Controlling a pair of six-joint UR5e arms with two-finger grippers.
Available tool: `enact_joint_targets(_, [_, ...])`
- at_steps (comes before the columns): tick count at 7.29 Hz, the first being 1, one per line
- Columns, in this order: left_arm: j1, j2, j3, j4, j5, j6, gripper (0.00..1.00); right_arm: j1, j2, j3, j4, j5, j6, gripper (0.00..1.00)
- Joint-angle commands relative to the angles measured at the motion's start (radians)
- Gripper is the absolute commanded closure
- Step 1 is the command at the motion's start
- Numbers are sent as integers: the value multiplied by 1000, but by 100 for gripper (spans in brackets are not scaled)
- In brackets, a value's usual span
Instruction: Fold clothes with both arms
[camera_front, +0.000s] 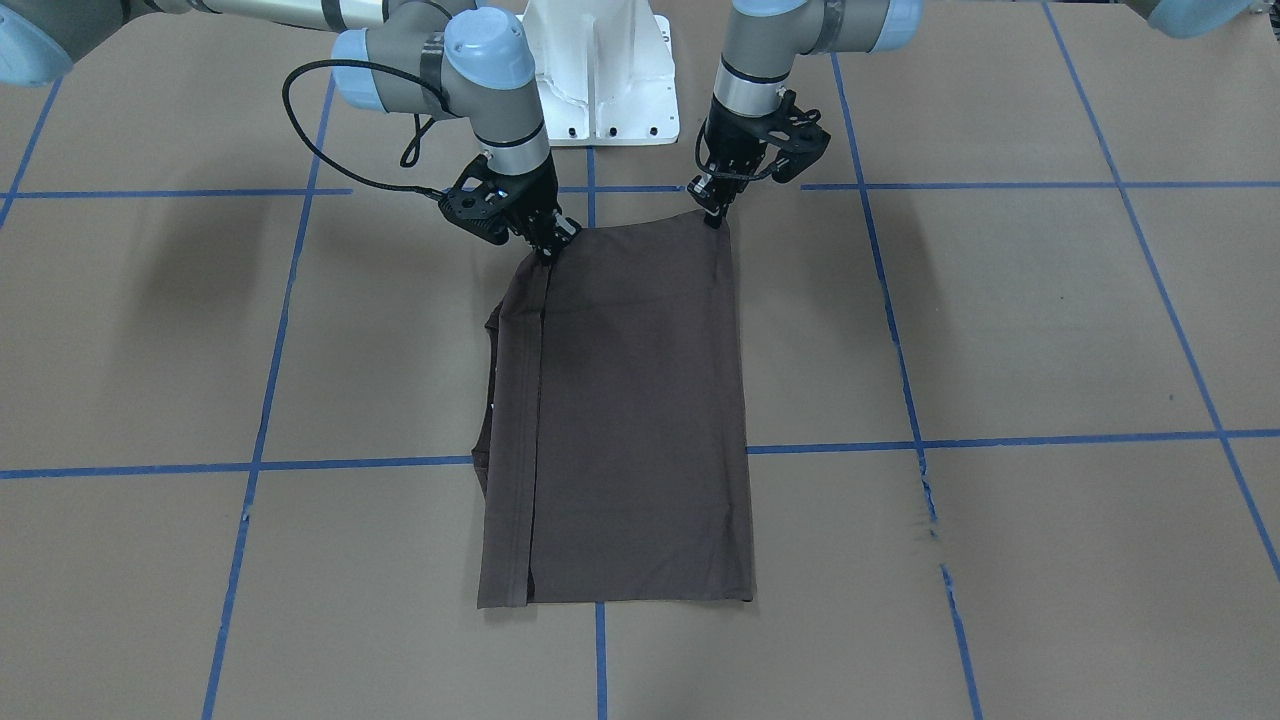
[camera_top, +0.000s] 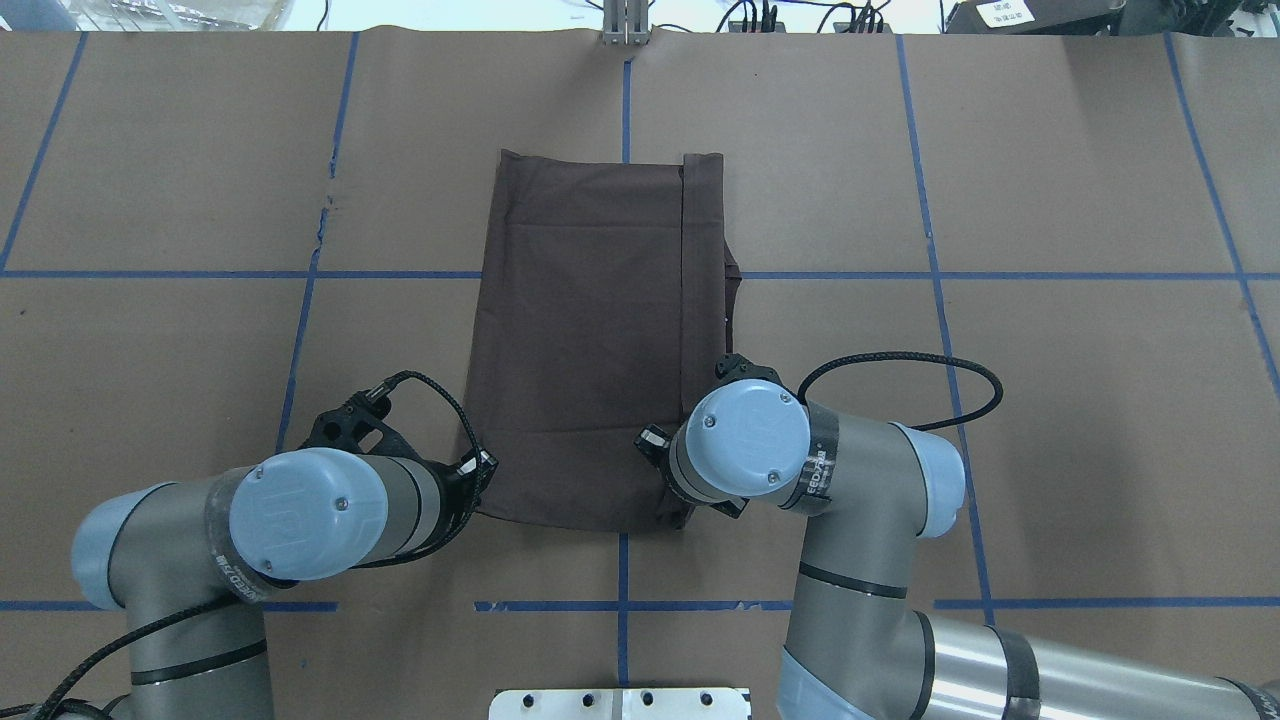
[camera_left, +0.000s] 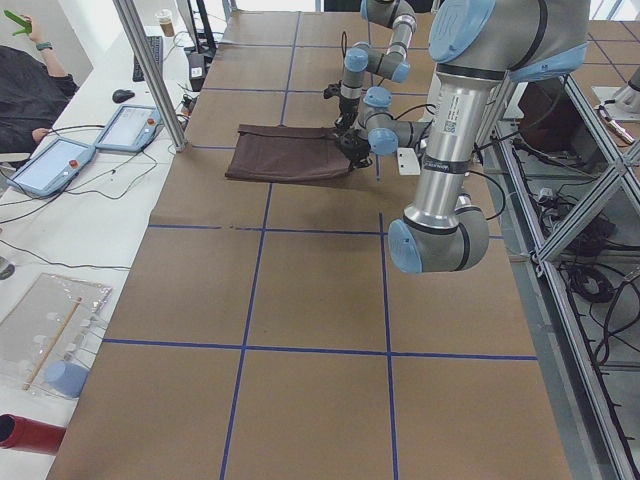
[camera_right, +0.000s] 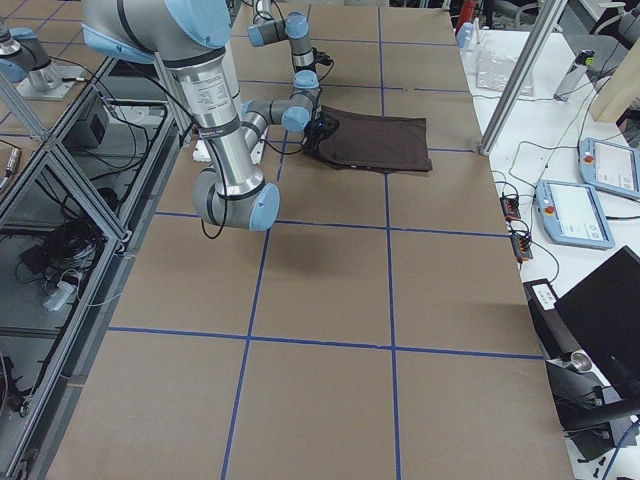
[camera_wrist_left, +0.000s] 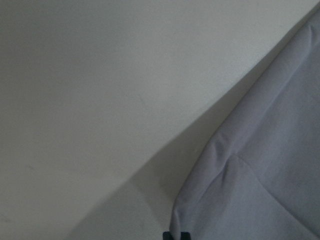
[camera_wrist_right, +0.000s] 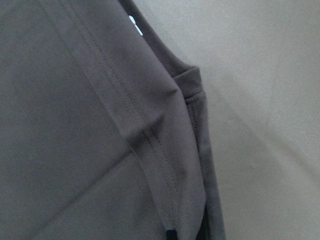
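Note:
The dark brown T-shirt (camera_front: 630, 400) lies flat on the brown table as a long folded rectangle, with a folded strip along one side. It also shows in the overhead view (camera_top: 590, 340). My left gripper (camera_front: 714, 212) is shut on the shirt's corner nearest the robot, and the left wrist view (camera_wrist_left: 176, 235) shows that corner slightly raised at the fingertips. My right gripper (camera_front: 550, 247) is shut on the other near corner, on the folded strip side (camera_wrist_right: 172, 235). In the overhead view the right wrist (camera_top: 745, 440) hides its fingers. A white neck tag (camera_wrist_right: 135, 25) peeks out.
The white pedestal base (camera_front: 600, 80) stands just behind the two grippers. Blue tape lines (camera_front: 900, 445) grid the table. Beyond the far table edge stand a metal post (camera_left: 150, 70) and teach pendants (camera_left: 55, 165), and an operator (camera_left: 25, 90) sits there.

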Motion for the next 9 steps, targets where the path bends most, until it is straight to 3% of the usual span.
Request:
enact_joint_targets(1, [12,9,-38,43,3,0,100,3,-82,110,0,9,-5,100])
enact_joint_targets(3, [70,6,-103,126,3,0,100,-15,-126,176,1,10,-6,100])
enact_joint_targets(6, [169,3,-132,132,3,-2,100,-63,-136,239,0,10,-8,100])
enact_joint_targets(9, [99,-17,-192,163,-2,56,100,-23,-116,215,15,-2,-92,100])
